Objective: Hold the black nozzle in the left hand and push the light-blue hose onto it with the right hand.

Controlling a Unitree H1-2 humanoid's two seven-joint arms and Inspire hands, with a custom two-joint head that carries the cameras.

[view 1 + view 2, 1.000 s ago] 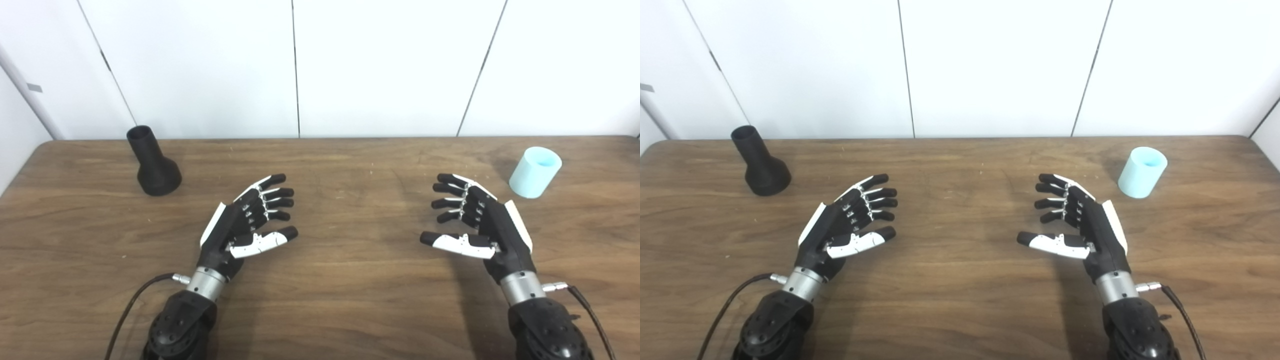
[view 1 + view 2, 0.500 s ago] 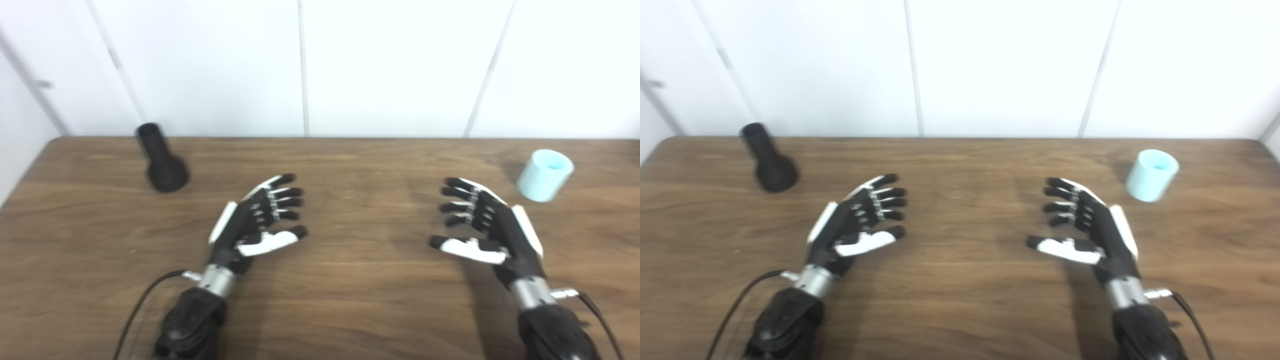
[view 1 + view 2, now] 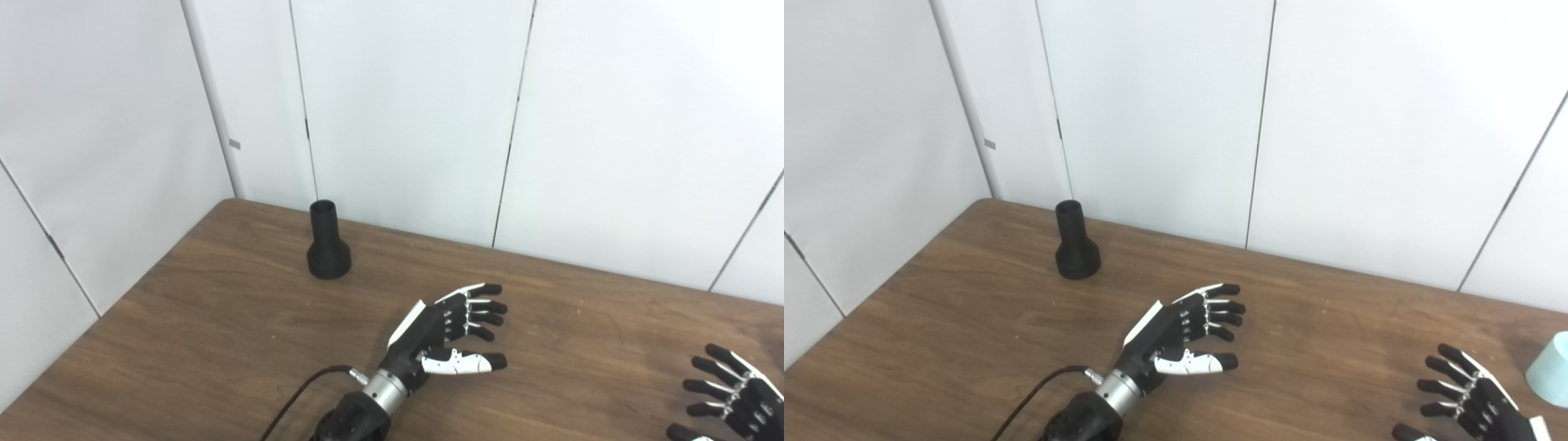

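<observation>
while both hands (image 3: 450, 334) (image 3: 1473, 398) spread empty, only the right eye view shows the light-blue hose (image 3: 1549, 378).

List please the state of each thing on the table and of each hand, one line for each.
black nozzle: upright on its wide base, near the back edge, untouched.
light-blue hose: standing on the table at the right picture edge, partly cut off, untouched.
left hand: open, holding nothing.
right hand: open, holding nothing.

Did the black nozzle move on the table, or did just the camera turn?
No. The black nozzle stands upright near the table's far left corner as before; the whole view swung left, so the camera turned.
</observation>
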